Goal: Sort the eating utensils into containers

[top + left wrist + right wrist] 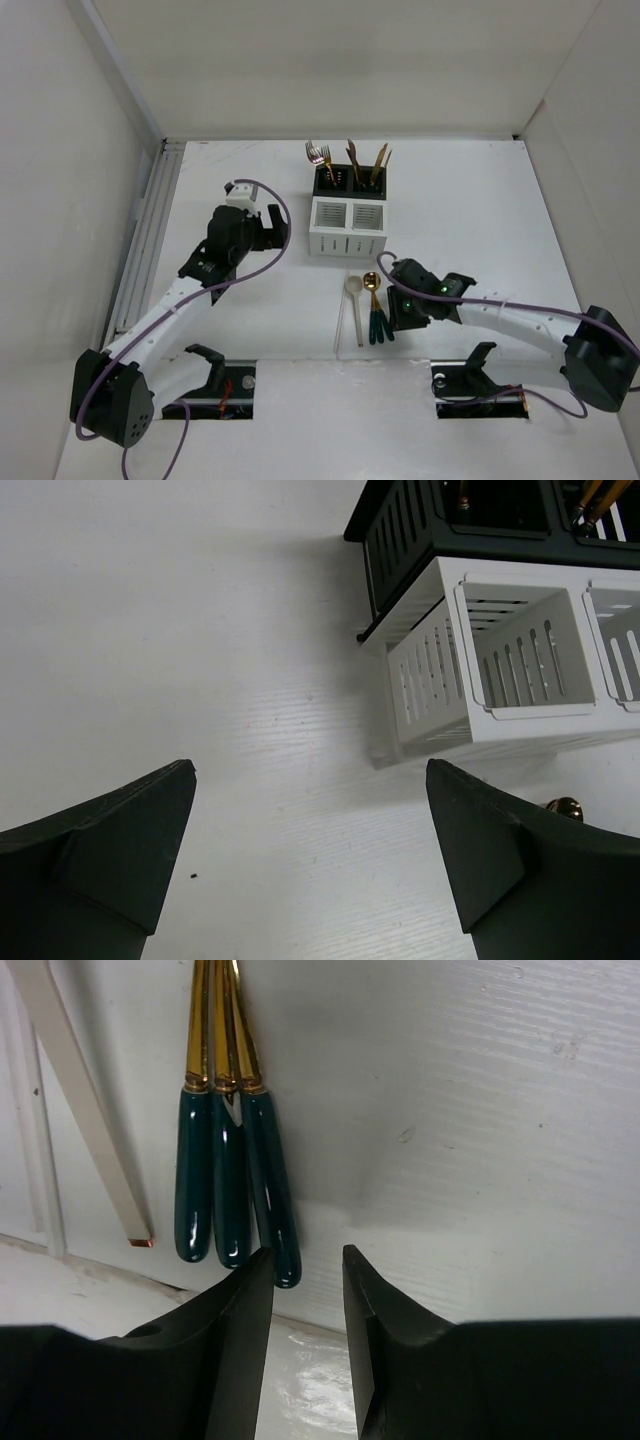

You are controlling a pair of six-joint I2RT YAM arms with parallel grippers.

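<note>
From the top view, my left gripper [272, 226] hangs over the table [470, 200] just left of the white caddy [348, 230]. Its fingers are hard to tell apart from the dark wrist. Right behind the white caddy stands the black caddy [352, 181]. A silver fork [318, 153] and gold pieces stand upright in it, but I cannot count them. My right gripper [398, 312] sits low beside the green-handled utensils [378, 326]. These lie on the table in front of the white caddy, next to a cream spoon [354, 287]. The wrist hides my jaw gap here.

In the left wrist view, my fingers [110, 850] are spread wide and released, with only table between them. The white caddy is ahead to the right, its far compartment cut off by the frame edge. The black caddy beyond it is cropped at the top, so only a few shafts show. A gold spoon bowl [563, 806] peeps over one finger, the rest of it hidden.

In the right wrist view, my fingers [400, 1340] stand a narrow gap apart, clasping nothing. Three green handles lie side by side just ahead, and their gold necks run off the top edge. The nearest handle ends right at one fingertip, but I cannot tell whether they touch. A pale flat handle [90, 1130] with a coppery tip lies to their left, its upper end cut off.
</note>
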